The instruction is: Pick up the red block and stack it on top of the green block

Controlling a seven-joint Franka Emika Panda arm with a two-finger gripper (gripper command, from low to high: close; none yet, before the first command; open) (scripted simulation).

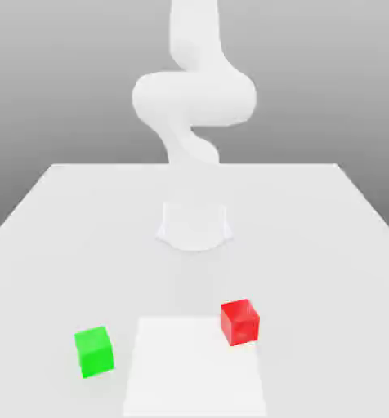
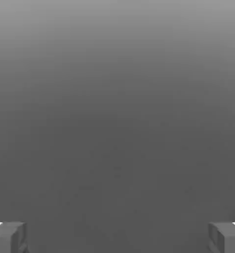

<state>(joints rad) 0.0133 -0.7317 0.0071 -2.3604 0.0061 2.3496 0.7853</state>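
Beyond the pale worktop [image 1: 312, 269], with the tool [image 2: 117, 238] spread wide (and empty), the red block [image 1: 239, 322] must be approached first for grasping.

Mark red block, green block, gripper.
Red block [image 1: 239, 323]: exterior view, on its front face.
Green block [image 1: 95, 354]: exterior view, on its front face.
Gripper [image 2: 117, 238]: hand view, midway between its two spread fingertips.

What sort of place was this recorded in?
A simulated tabletop scene, most likely: a plain pale table with a white robot arm, a red block and a green block, against a blank grey backdrop.
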